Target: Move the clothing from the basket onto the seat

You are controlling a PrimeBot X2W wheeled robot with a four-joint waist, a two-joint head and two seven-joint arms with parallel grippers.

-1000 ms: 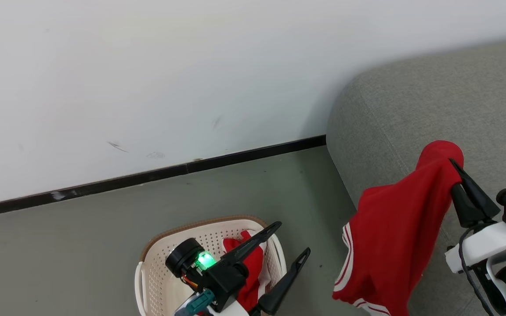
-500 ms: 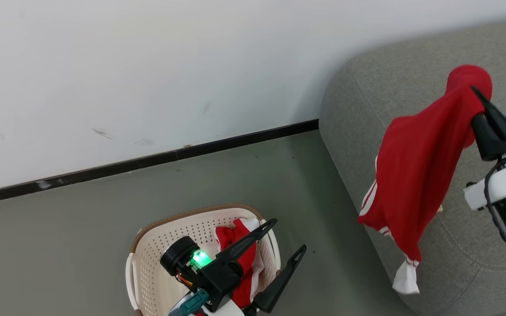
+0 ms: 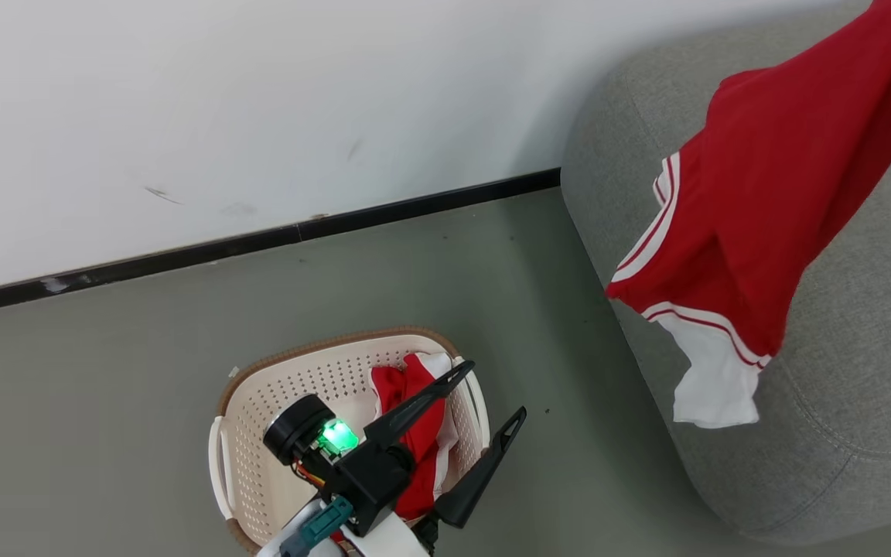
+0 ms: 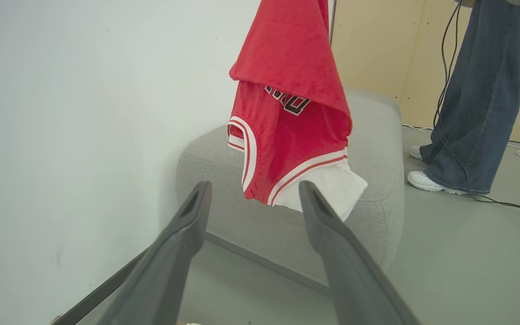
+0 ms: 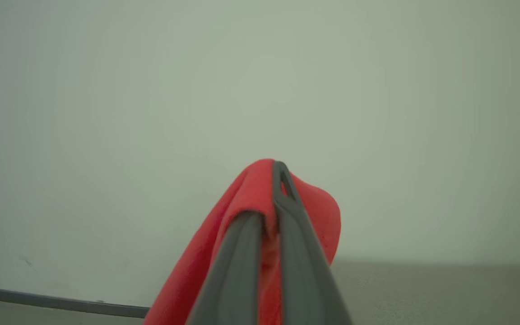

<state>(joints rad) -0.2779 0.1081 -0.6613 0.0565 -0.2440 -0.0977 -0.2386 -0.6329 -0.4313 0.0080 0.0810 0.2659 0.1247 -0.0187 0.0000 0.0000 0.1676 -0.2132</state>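
Starting at your left, the cream basket (image 3: 260, 418) with its brown rim and perforated walls stands on the grey-green floor (image 3: 105, 387) near the white wall (image 3: 260, 93); one bright red garment with white trim (image 3: 403, 387) lies bunched against its right side; the left tool (image 3: 495, 387) hovers just above it with its fingers spread wide and nothing between them. Further right, a second red garment (image 3: 762, 193) hangs in the air in front of the grey seat (image 3: 863, 387), showing white stripes, a white panel at its lowest corner and dark lettering in the left wrist view; the right tool (image 5: 269, 203) is pressed together, pinching its top fold.

Compared with a second ago, the hanging garment sits much higher against the seat and its white panel has dropped free; the head camera has shifted too; the left tool stays spread over the basket.

You have two garments, one basket, one seat, two tools, and one person's jeans-clad legs (image 4: 472, 113) beyond the seat.
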